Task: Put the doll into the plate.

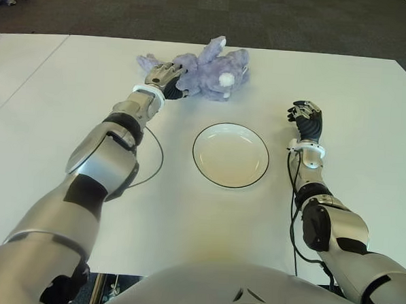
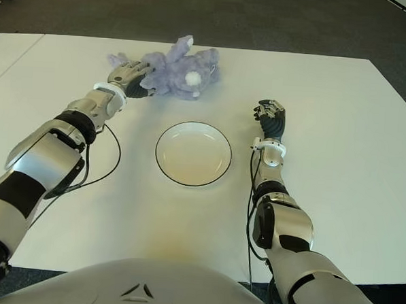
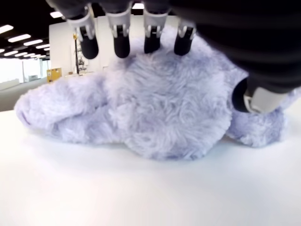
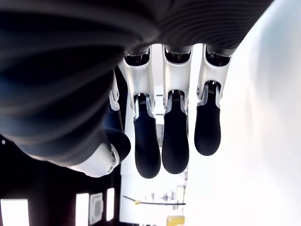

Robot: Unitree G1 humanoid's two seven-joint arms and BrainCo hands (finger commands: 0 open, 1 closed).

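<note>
I read no writing anywhere. My left hand [image 1: 165, 75] presses its fingertips [image 3: 121, 47] onto the purple plush doll [image 1: 210, 74] lying on the white table [image 1: 55, 117], beyond the plate [image 1: 231, 155]. My right hand [image 1: 306, 118], fingers relaxed and empty, shows right of the plate.

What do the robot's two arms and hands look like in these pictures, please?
Both arms have silver-grey shells with black joint sections and a white ring at the wrist. A thin black cable runs along each forearm. The left hand and right hand have silver-and-black segmented fingers with black tips.
</note>
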